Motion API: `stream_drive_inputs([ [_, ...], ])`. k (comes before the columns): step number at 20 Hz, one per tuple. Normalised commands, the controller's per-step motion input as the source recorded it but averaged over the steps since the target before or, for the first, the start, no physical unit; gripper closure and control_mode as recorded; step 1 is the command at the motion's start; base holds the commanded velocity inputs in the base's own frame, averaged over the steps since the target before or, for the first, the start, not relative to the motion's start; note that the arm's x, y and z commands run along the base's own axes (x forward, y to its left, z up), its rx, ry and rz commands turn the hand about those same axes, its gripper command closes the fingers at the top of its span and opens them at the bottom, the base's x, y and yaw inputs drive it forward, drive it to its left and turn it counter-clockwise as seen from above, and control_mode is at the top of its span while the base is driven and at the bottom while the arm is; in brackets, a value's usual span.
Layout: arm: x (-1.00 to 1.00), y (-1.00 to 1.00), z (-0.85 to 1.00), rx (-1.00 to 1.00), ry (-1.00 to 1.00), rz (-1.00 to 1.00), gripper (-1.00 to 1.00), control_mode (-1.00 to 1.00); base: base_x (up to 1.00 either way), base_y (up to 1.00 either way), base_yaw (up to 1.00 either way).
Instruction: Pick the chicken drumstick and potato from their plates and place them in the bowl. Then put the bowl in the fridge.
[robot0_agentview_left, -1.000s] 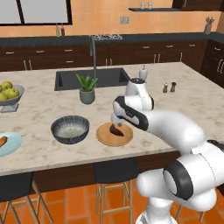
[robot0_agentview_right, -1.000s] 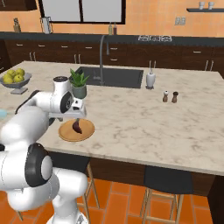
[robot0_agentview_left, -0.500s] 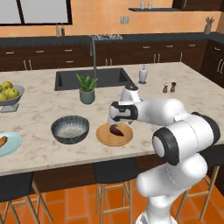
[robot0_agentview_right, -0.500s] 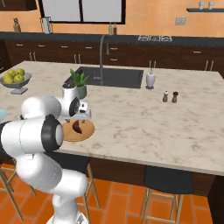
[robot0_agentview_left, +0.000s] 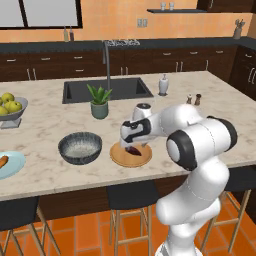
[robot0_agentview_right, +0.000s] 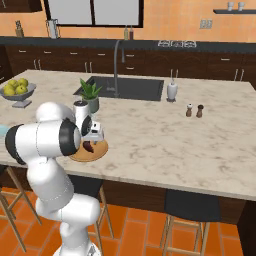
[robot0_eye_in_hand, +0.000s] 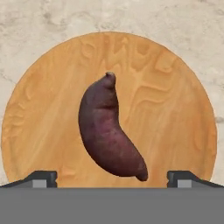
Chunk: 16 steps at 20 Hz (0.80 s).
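While pincer (robot0_eye_in_hand: 112, 178) gapes | potato (robot0_eye_in_hand: 110, 127) on wood plate (robot0_eye_in_hand: 175, 113) (tips cropped)

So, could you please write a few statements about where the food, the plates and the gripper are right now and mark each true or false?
1. The potato lies on the wooden plate. True.
2. The gripper is shut on the potato. False: its fingertips stand wide apart, one on either side of it, holding nothing.
3. The chicken drumstick is already in the bowl. False: it lies on the pale blue plate.
4. The bowl sits on the counter beside the wooden plate. True.
5. The bowl holds yellow-green fruit. False: it holds no food.
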Motion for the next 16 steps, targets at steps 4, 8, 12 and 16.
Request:
stream_drive_inputs([
  [4,0.17,0.04,-0.37,0.0,0.02,0.03,-1.0,-1.0,0.0,0.0,0.0],
  [8,0.35,0.0,-0.33,0.0,0.0,0.04,-1.0,-1.0,0.0,0.0,0.0],
  [12,0.04,0.1,-0.43,0.0,0.02,0.05,1.0,-1.0,0.0,0.0,0.0],
  [16,-0.01,0.13,-0.04,0.0,0.03,0.02,1.0,-1.0,0.0,0.0,0.0],
])
